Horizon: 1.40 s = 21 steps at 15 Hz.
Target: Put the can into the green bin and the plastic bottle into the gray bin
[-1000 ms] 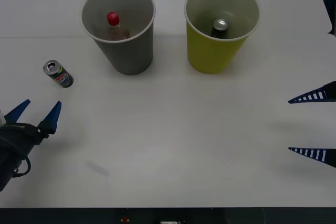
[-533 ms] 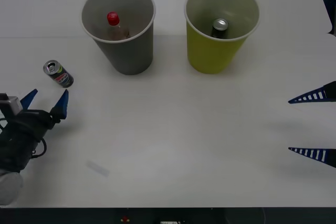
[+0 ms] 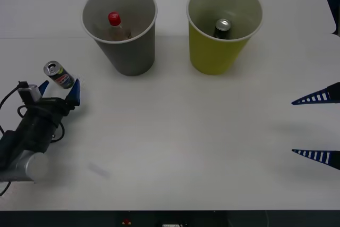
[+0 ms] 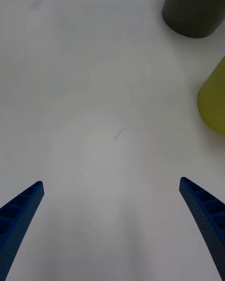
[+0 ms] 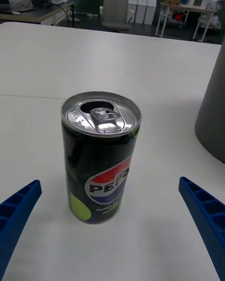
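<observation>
The white table (image 3: 175, 131) carries two large cup-shaped bins at its far side. The gray bin (image 3: 130, 51) stands on the robot's left and the green bin (image 3: 218, 51) stands near it on the right; they are apart, not touching. Inside the gray bin the plastic bottle (image 3: 116, 26) with its red cap is upright, so this half of the task looks done. Inside the green bin there is a plain dark can with a silver top (image 3: 222, 27).

The left gripper (image 3: 57, 90) is at the left side of the table, low over the surface, and its blue fingers are spread wide. The can (image 3: 58, 75) with the round logo stands upright on the table just beyond the fingertips, well to the left of the gray bin. In the left wrist view the can (image 5: 101, 157) is centred between the two spread fingers, which do not touch it.

The right gripper (image 3: 317, 126) waits at the right edge of the table, its fingers also wide apart and holding nothing.

The step in hand appears to be the approach to the can. The next move probably calls for going a little more forward, so the fingers come on both sides of the body, and then closing on it without tipping it over.
</observation>
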Each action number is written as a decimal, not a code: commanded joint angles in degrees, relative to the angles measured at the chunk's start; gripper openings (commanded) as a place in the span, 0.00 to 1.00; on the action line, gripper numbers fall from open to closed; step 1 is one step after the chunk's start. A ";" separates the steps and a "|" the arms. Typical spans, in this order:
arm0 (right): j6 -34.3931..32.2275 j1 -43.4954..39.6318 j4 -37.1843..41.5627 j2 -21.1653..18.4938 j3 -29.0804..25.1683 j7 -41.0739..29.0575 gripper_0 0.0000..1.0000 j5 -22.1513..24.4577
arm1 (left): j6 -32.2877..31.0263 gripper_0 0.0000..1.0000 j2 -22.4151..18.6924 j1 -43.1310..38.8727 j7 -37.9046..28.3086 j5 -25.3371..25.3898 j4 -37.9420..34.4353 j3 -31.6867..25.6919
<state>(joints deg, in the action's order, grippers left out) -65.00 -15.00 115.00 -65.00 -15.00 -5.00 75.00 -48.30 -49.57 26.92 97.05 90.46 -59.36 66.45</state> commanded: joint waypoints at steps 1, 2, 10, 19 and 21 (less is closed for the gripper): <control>0.00 0.00 0.00 0.00 0.00 0.00 1.00 0.00 | 1.81 1.00 2.73 2.44 -0.02 1.13 3.90 -0.36; 0.00 0.00 0.00 0.00 0.00 0.00 1.00 0.00 | 2.51 1.00 3.43 3.14 -0.02 1.39 4.87 -0.36; 0.00 0.00 0.00 0.00 0.00 0.00 1.00 0.00 | 5.67 1.00 5.10 6.22 0.16 3.24 6.98 -0.62; 0.00 0.00 0.00 0.00 0.00 0.00 1.00 0.00 | 5.67 0.00 5.10 6.22 0.24 3.06 6.98 -0.71; 0.00 0.00 0.00 0.00 0.00 0.00 1.00 0.00 | 5.67 0.00 5.10 6.22 0.16 2.71 6.71 -0.80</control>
<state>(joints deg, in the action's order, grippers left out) -65.00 -15.00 115.00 -65.00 -15.00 -5.00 75.00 -42.63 -44.47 33.14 97.27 93.33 -52.55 65.67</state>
